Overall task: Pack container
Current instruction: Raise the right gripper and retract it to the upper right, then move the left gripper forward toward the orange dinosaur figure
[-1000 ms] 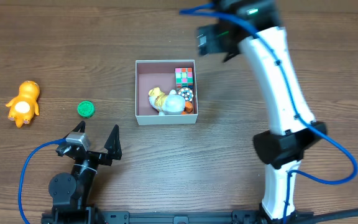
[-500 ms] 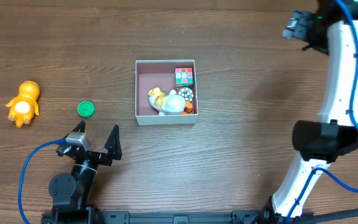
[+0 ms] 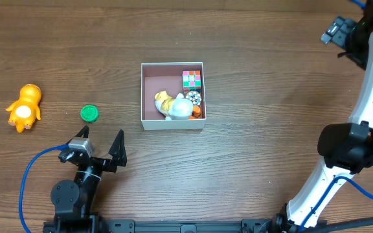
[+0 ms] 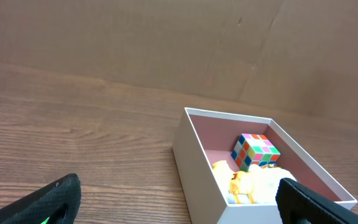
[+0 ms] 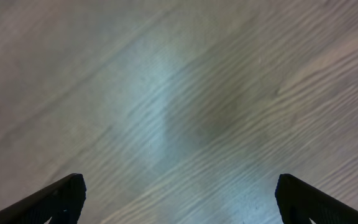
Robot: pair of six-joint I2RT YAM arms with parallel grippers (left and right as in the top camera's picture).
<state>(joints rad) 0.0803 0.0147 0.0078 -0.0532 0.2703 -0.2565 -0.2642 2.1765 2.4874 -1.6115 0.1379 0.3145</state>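
Left arm, nearest the base: left pincer parked low, jaws spread wide, nothing between them. No change in its pose over the last second.

Just ahead of it and to its left: green cap, then an orange toy further left. Both on the bare table, outside the box, neither moved.

Mid-table: container, ahead and to the right of the left pincer and well apart from it. The left wrist view shows its near white wall right of centre. Inside, along the right side: colour cube in the far right corner, a white-and-yellow toy nearer, and small bits beside it that are too small to name. Contents match the earlier frames.

Far right: the change. The right arm, which was over the container's far right corner a second ago, has swung out to the table's far right edge. Right pincer is wide, empty, with only wood grain beneath it, far from the container.

Reading: right side appears to be clearing off. The two loose items lie on the left, so the next pick probably falls to the left arm.
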